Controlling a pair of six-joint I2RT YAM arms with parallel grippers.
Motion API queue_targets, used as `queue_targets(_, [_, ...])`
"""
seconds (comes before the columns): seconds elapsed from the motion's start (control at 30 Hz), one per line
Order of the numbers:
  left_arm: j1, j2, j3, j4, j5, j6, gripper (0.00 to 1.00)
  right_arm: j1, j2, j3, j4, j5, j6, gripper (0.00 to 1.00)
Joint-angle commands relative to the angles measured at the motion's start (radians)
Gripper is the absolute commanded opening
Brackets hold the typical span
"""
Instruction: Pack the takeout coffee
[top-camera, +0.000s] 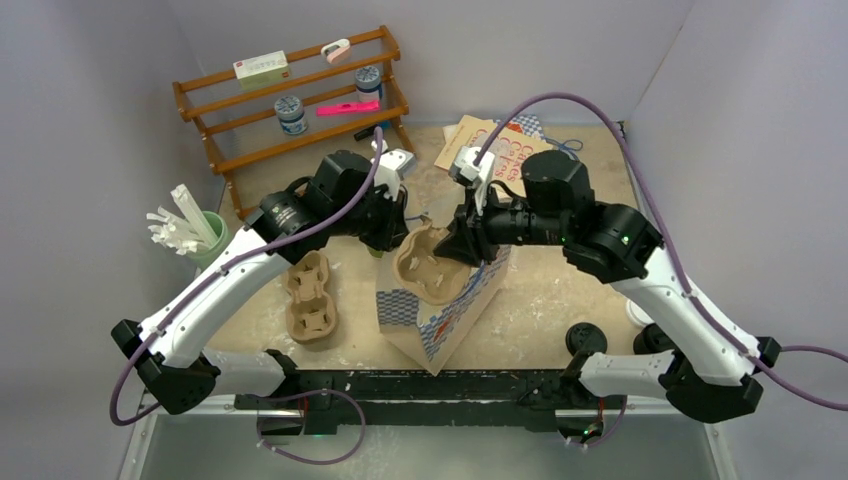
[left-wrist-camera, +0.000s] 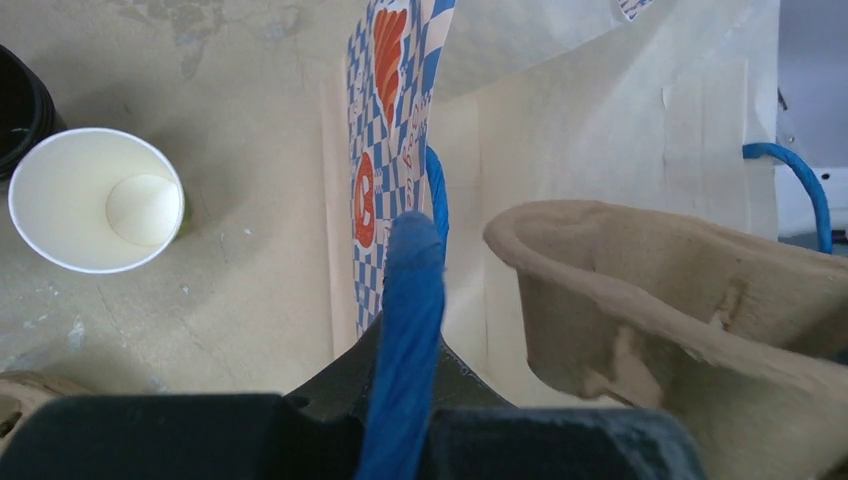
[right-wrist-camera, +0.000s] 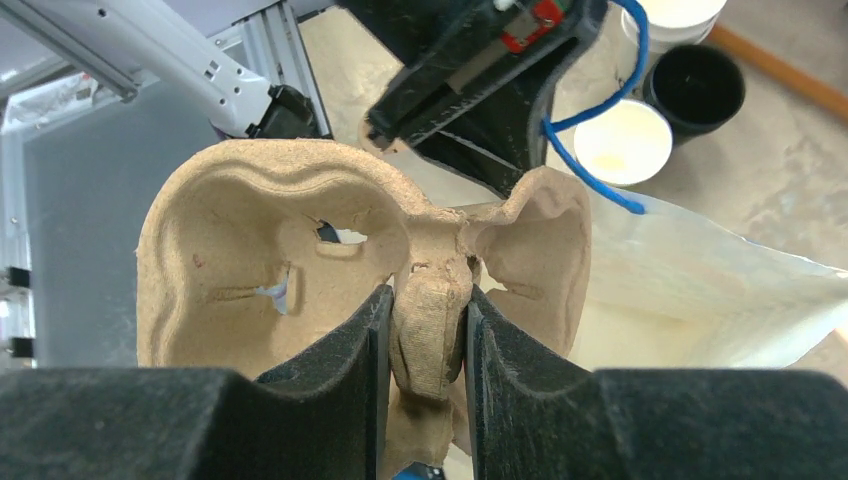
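Right wrist view: the right gripper (right-wrist-camera: 428, 305) clamps the pulp cup carrier (right-wrist-camera: 240, 250) by its middle ridge. The left gripper (left-wrist-camera: 402, 350) pinches the paper bag (left-wrist-camera: 610, 120) by its blue handle (left-wrist-camera: 412, 270).

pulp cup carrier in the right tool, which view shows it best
Right wrist: the pulp cup carrier fills the frame, centre ridge pinched by the right tool. Top external shows it small by the bag; left wrist, just one rim.

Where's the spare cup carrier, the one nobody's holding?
Top view: the spare cup carrier lies on the table left of centre, just left of the checkered paper bag.
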Motion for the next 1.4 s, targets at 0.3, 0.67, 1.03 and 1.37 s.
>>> queue_targets(0.3, [0.003, -0.052, -0.012, -0.05, 0.006, 0.103, 0.0, -0.135, 0.016, -0.181, 0.104, -0.063, 0.188, 0.31])
queue_targets(0.67, [0.003, -0.062, -0.005, -0.072, 0.038, 0.14, 0.0, -0.176, 0.051, -0.219, 0.074, -0.019, 0.103, 0.31])
queue_targets(1.03, [0.003, -0.096, -0.053, -0.007, 0.052, 0.066, 0.0, -0.007, 0.068, -0.341, 0.158, 0.282, -0.043, 0.35])
queue_targets(1.37, [0.003, -0.15, -0.072, 0.091, -0.088, -0.089, 0.0, 0.233, -0.064, -0.649, 0.42, 0.59, -0.035, 0.37])
